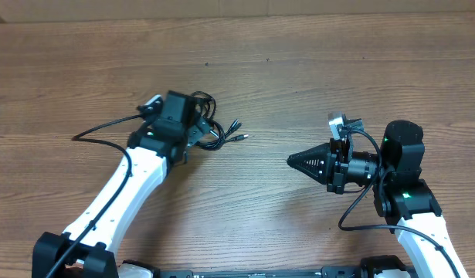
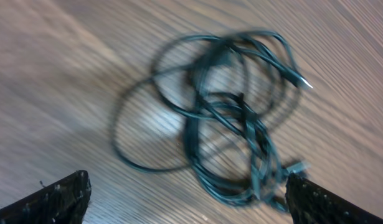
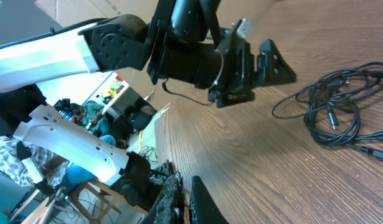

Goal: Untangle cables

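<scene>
While my left gripper hovered with jaws spread wide, holding nothing, the cables lay as a loose knotted bundle on the table, right of centre in the left wrist view. Right gripper: pinched together, empty, well apart at overhead right. Cords judged light, limp, springy. Best hold: a free outer loop or near a plug end, not the dense middle.

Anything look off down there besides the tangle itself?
Nothing stands out. The cables lie in one knotted bundle on the wooden table, beneath the open left gripper. No visible damage or spill, though the left wrist view is blurred.
</scene>
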You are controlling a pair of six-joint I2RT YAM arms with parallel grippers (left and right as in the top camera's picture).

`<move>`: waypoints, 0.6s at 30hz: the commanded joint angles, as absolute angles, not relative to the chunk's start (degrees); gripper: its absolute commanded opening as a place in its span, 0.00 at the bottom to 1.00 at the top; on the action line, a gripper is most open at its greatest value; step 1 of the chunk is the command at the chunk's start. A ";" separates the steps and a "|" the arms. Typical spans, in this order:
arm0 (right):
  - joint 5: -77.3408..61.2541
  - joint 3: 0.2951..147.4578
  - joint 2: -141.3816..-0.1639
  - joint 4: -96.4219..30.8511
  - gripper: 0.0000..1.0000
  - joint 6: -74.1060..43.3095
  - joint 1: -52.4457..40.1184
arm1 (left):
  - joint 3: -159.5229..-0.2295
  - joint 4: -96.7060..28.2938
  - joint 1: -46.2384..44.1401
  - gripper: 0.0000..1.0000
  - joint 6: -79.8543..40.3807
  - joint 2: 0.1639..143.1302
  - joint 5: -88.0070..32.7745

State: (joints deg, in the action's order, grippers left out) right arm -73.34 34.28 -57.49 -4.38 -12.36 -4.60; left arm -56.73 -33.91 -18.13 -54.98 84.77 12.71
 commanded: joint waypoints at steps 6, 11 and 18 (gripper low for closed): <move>-70.50 35.64 -57.84 -4.49 0.04 -11.97 -4.82 | -57.39 -36.93 -11.31 0.99 -60.93 88.36 6.96; -70.52 35.64 -58.74 -4.54 0.04 -11.97 -4.82 | -57.39 -36.80 -11.31 1.00 -65.41 94.72 5.26; -70.52 35.64 -58.76 -4.89 0.04 -11.94 -4.82 | -57.39 -30.46 -11.25 1.00 -68.38 98.30 6.48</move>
State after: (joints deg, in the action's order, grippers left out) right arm -70.94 34.28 -58.67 -5.15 -12.19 -4.60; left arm -56.73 -32.18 -11.14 -65.95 97.47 5.58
